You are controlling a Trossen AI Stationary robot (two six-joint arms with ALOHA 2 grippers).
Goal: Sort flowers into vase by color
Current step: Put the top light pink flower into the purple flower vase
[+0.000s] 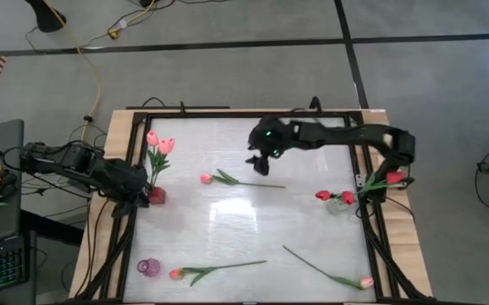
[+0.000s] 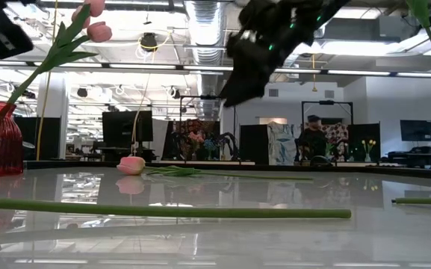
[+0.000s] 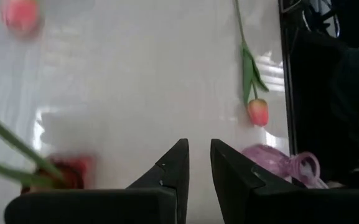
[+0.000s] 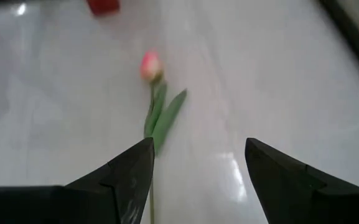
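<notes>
Three loose tulips: one pink-budded tulip (image 1: 227, 179) lies on the white table (image 1: 252, 220) just beside the right gripper (image 1: 259, 163); two more lie well apart from it, one (image 1: 202, 271) at the near edge, one (image 1: 333, 273) toward the near right corner.
Right gripper: fingers spread wide, holding nothing, hanging above the table with the tulip's bud (image 4: 150, 65) ahead of its tips.
Left gripper (image 1: 142, 188): fingers (image 3: 173, 171) nearly together, nothing between them, just beside the red vase (image 1: 157, 195).
Red vase: holds two pink tulips (image 1: 159, 144).
Clear vase (image 1: 337, 206): at the right frame rail, red tulips (image 1: 346, 196) in it.
Purple vase (image 1: 148, 267): lies near the left gripper, by the near-edge tulip's bud.
In the way: nothing stands between the right gripper and its tulip.
</notes>
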